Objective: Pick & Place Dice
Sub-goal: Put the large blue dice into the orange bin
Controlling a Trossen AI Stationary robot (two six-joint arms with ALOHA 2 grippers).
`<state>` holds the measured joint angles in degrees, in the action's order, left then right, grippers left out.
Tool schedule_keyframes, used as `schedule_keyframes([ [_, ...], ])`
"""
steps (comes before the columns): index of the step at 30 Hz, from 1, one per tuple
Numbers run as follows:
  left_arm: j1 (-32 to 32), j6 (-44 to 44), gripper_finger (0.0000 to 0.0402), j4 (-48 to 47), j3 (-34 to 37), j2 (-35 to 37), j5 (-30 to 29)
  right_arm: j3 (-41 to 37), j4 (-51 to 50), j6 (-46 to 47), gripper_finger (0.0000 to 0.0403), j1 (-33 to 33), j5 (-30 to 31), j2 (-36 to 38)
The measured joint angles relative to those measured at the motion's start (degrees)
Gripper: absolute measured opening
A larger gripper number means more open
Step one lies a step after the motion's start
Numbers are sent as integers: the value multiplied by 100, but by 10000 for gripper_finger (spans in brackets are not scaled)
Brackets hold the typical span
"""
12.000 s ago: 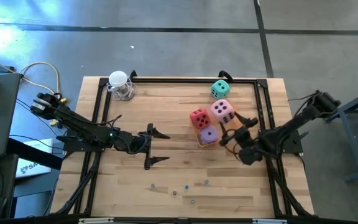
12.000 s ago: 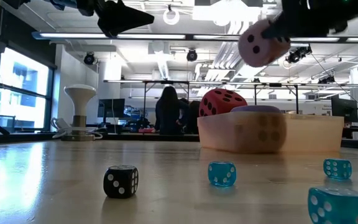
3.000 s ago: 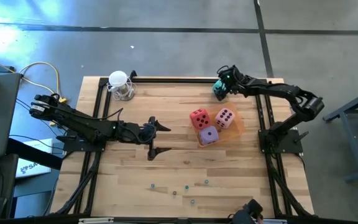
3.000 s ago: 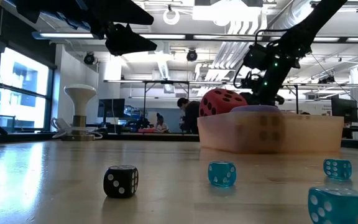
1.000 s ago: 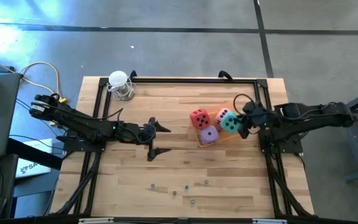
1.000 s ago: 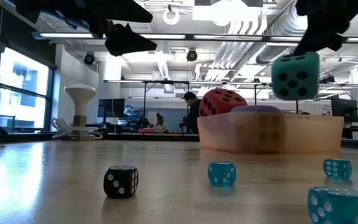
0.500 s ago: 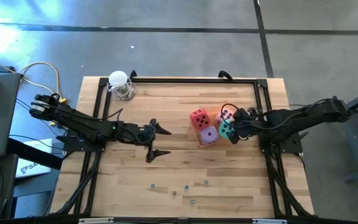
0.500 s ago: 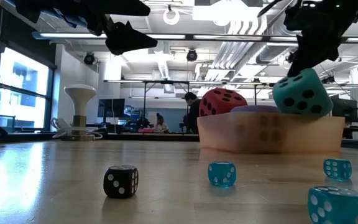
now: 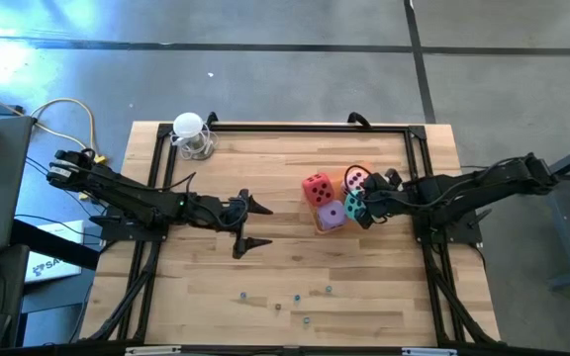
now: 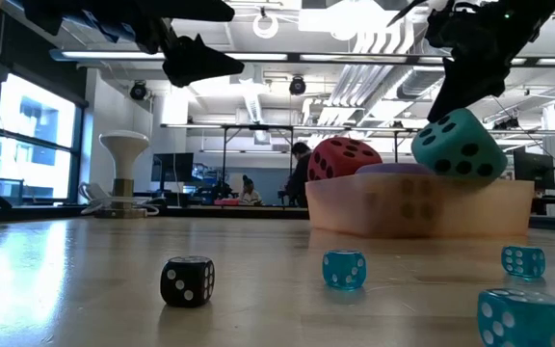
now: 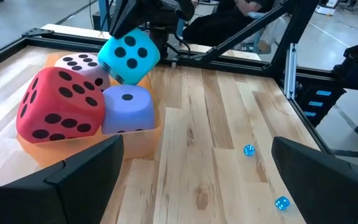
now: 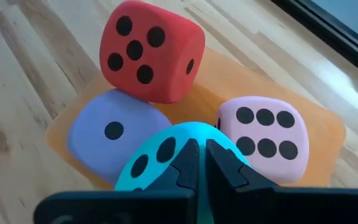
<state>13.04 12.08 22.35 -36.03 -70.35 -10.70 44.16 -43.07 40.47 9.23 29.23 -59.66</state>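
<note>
The teal die (image 9: 353,208) hangs tilted over the orange tray (image 10: 403,207), with my right gripper (image 9: 364,203) shut on it. It sits just above the gap between the purple die (image 12: 107,134) and the pink die (image 12: 266,134). I cannot tell whether it touches them. The red die (image 12: 148,50) lies in the tray too, at its far left corner. My left gripper (image 9: 240,225) stands open at mid-table, left of the tray, with nothing between its fingers. My right gripper pinches the teal die's upper face (image 12: 160,152) between its two fingers (image 12: 188,162), whose tips stand almost together on the soft surface. The fingers slant down from the table's right side. The die hangs tilted below them (image 10: 461,145), low over the tray.
Small blue dice (image 10: 343,270) and a black one (image 10: 186,281) lie on the near part of the table. A white stand (image 9: 191,133) is at the far left corner. Black frame rails (image 9: 305,127) run along the table's edges.
My right gripper has carried the teal die down and a little toward the table's left, from above the tray's right side to low over the dice in it. The die has tipped from level to tilted.
</note>
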Motion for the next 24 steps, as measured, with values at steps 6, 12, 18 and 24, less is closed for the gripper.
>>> schedule_keyframes([
  [6,41,-2,400,2,0,0,9,-9,31,-39,3,-81,424,-85],
  [12,49,-2,400,0,0,0,6,11,286,-277,3,-277,489,-251],
  [18,105,-2,400,24,0,0,4,28,277,-145,3,-405,360,-496],
  [24,107,-4,400,55,0,0,2,20,355,-120,2,-391,1179,-774],
])
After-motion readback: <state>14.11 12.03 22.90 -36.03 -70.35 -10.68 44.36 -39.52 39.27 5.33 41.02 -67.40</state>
